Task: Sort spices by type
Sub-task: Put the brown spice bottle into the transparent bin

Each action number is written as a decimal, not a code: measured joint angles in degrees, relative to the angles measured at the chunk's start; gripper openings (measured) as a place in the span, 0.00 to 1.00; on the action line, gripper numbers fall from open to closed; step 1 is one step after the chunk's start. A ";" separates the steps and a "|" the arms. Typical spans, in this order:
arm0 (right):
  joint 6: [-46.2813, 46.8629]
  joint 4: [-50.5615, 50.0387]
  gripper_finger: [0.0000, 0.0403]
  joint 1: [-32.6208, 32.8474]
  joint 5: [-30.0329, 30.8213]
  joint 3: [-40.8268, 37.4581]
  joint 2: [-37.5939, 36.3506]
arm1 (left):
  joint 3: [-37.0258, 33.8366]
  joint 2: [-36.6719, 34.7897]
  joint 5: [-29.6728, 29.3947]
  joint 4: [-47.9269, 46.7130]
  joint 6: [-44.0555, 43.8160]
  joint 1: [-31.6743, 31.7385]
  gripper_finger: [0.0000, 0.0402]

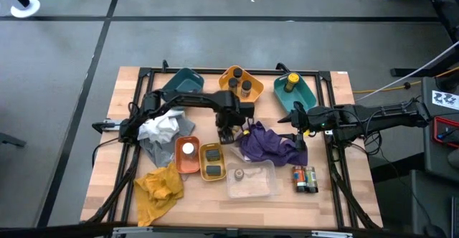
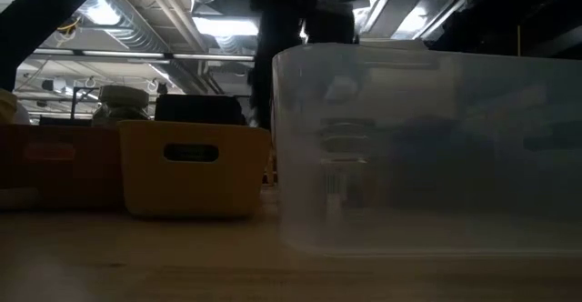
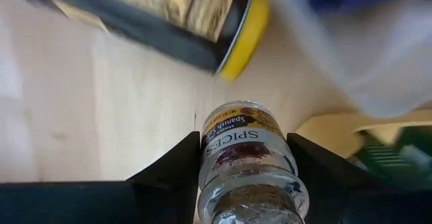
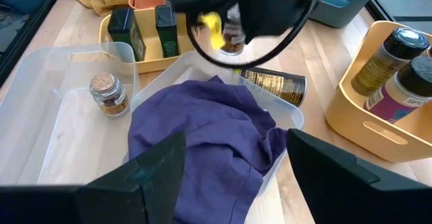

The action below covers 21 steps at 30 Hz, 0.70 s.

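Observation:
My left gripper (image 1: 228, 129) hangs over the middle of the table, shut on a small clear spice jar (image 3: 244, 163) with a "Spice" label. Below it another jar (image 3: 196, 11) with a gold label and a yellow lid lies on its side on the wood, next to the purple cloth (image 4: 202, 126). My right gripper (image 4: 233, 177) is open above that cloth, at the right (image 1: 297, 125). Other spices: three dark jars (image 1: 240, 86) in the far orange tray, a yellow-lidded jar (image 1: 292, 80) in a teal tray, and two dark tins (image 1: 212, 160) in the yellow tray. My left gripper pinches the clear jar by its labelled sides (image 3: 223, 146) between the two fingers (image 3: 169, 173). The fingers point down and the jar runs lengthwise along them, its far end (image 3: 237, 115) toward the table. In the right wrist view the jar (image 4: 233, 36) hangs clear of the wood.
A clear tub (image 1: 251, 181) with a cork-lidded jar (image 4: 108, 92) stands at the near middle. An orange tray (image 1: 188, 153) holds a white-lidded jar. Two more jars (image 1: 305, 178) lie at the near right. White, grey and yellow cloths (image 1: 159, 184) cover the left; a teal tray (image 1: 185, 80) stands far left.

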 joint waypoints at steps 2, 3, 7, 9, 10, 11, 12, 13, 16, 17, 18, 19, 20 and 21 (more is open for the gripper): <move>0.00 0.00 0.64 -0.02 -0.01 0.00 0.00 | 2.99 0.00 0.05 -0.79 -0.12 -0.07 0.43; 0.00 0.00 0.64 -0.02 0.00 0.00 0.00 | 4.49 0.00 0.28 -1.07 -0.61 -0.24 0.43; 0.00 0.00 0.64 -0.01 0.01 0.00 0.00 | 9.50 0.00 2.16 -0.41 -3.05 -1.51 0.43; 0.00 0.00 0.64 -0.02 0.01 0.00 0.00 | 11.30 0.00 3.00 0.42 -5.07 -2.79 0.43; -0.02 0.00 0.64 -0.02 0.01 0.00 0.00 | 11.82 0.00 3.20 0.59 -6.05 -3.54 0.43; -0.02 0.00 0.64 0.00 0.01 0.00 0.00 | 12.04 0.00 3.59 1.18 -7.16 -4.41 0.43; 0.00 0.00 0.64 0.00 0.01 0.00 0.00 | 12.21 0.00 4.00 2.34 -7.71 -5.37 0.43; -0.02 0.00 0.64 0.00 0.01 0.00 0.00 | 12.32 0.00 4.58 3.58 -8.44 -6.41 0.43; -0.01 0.01 0.64 0.00 0.01 0.00 0.00 | 12.32 0.00 7.06 5.04 -9.49 -10.08 0.43; 0.00 0.01 0.64 -0.02 0.01 0.00 0.00 | 12.32 0.00 7.55 5.48 -9.84 -11.31 0.43; 0.00 0.02 0.64 -0.02 0.01 0.00 0.00 | 12.32 0.00 7.79 5.64 -10.24 -12.65 0.43; 0.11 0.02 0.64 0.00 0.01 0.00 0.00 | 12.32 0.00 8.05 5.83 -10.69 -13.90 0.43; 0.67 0.02 0.64 0.00 0.01 0.00 0.00 | 12.32 0.00 8.18 6.13 -11.61 -15.20 0.43; 0.98 0.02 0.64 -0.02 0.03 0.00 0.00 | 12.32 0.00 8.26 6.11 -12.01 -16.41 0.43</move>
